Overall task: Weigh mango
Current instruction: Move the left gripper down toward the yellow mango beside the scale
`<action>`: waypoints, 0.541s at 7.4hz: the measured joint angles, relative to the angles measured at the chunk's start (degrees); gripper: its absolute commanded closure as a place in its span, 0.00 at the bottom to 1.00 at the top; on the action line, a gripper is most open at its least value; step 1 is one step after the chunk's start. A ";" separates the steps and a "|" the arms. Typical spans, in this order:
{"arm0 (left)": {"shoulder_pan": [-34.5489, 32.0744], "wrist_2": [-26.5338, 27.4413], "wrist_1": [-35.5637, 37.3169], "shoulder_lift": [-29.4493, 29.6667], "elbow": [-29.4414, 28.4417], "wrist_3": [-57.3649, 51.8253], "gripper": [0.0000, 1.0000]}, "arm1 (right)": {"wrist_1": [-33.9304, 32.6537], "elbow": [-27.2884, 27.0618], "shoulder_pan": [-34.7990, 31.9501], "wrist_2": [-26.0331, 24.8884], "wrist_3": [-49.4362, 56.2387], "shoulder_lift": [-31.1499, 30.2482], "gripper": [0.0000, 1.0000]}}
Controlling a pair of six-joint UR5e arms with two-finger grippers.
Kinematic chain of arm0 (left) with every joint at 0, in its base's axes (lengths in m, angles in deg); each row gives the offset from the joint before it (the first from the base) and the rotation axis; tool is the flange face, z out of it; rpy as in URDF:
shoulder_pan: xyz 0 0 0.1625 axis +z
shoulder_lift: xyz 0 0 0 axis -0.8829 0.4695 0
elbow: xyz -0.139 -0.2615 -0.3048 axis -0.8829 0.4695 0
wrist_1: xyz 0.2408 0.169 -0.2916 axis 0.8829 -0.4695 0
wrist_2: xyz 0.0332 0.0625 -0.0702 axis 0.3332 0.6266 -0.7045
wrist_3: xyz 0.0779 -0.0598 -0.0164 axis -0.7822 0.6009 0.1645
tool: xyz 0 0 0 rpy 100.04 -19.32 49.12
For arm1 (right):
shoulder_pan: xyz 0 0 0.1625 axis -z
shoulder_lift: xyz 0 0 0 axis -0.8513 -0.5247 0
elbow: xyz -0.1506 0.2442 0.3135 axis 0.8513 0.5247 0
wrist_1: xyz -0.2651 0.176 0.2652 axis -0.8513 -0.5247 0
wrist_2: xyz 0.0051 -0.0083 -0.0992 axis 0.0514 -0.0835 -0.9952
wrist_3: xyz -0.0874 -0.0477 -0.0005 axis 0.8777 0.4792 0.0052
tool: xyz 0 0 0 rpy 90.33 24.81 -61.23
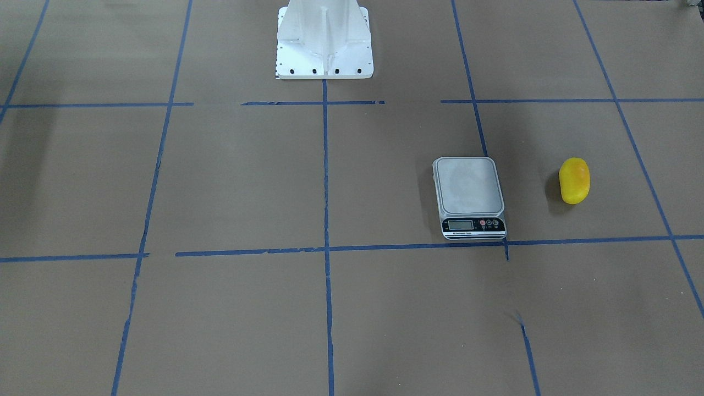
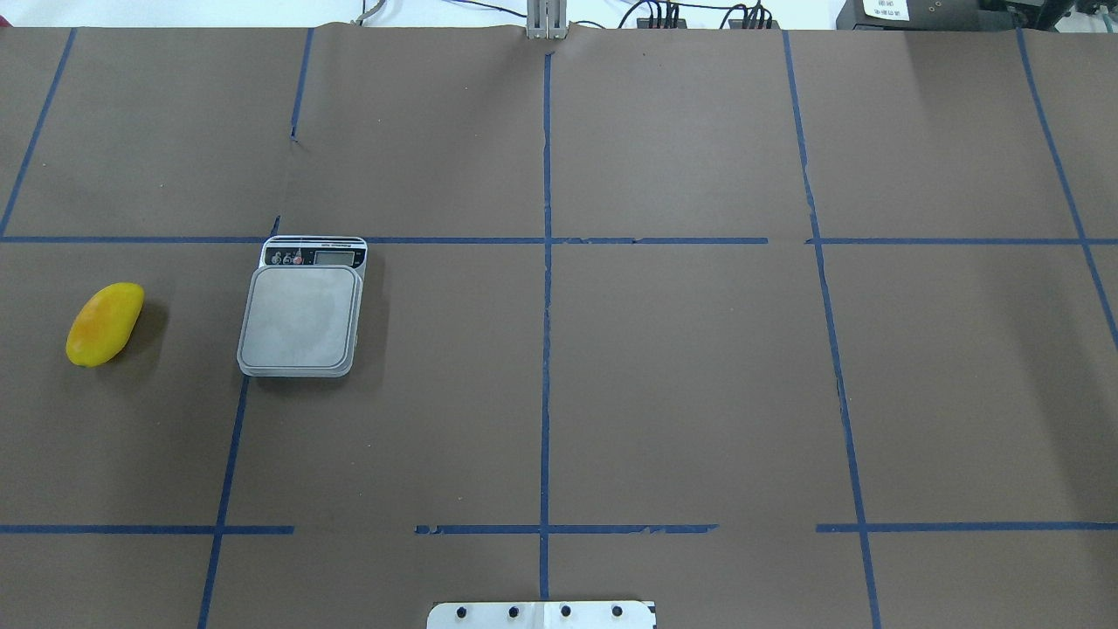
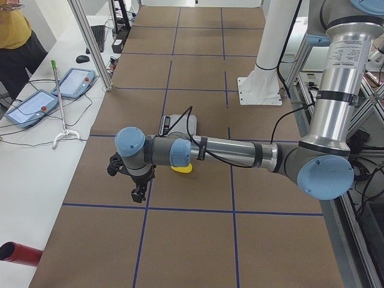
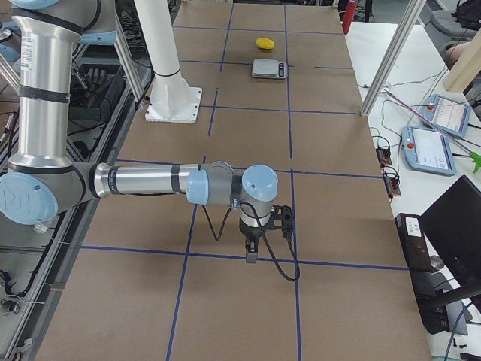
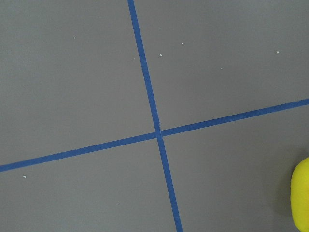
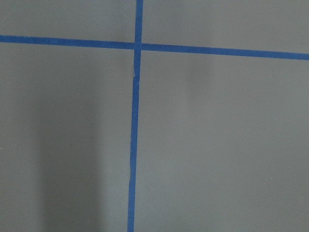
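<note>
Scale [image 2: 301,319]: grey platform, display strip at its far edge, lettering too small to read.
Mango [image 2: 105,324]: lies on bench [image 2: 681,367] left of scale, apart from it; mostly hidden behind left arm in left side view.
Left end effector [image 3: 139,195], right end effector [image 4: 251,256]: above bench; both spread open.

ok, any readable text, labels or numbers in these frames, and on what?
Nothing reads cleanly.
Scale front panel: white print strip too small; display digits not legible.
Left arm sticker: blurred.
Label on dark box, overhead far edge: blurred.
</note>
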 measured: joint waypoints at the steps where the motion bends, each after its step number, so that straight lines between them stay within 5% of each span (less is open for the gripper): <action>1: 0.05 0.08 -0.51 -0.13 0.09 0.01 0.00 | 0.00 0.00 0.00 0.00 0.00 0.00 0.00; 4: 0.12 0.09 -2.02 -0.53 0.43 0.28 0.00 | -0.02 0.30 0.00 0.01 0.05 0.04 0.00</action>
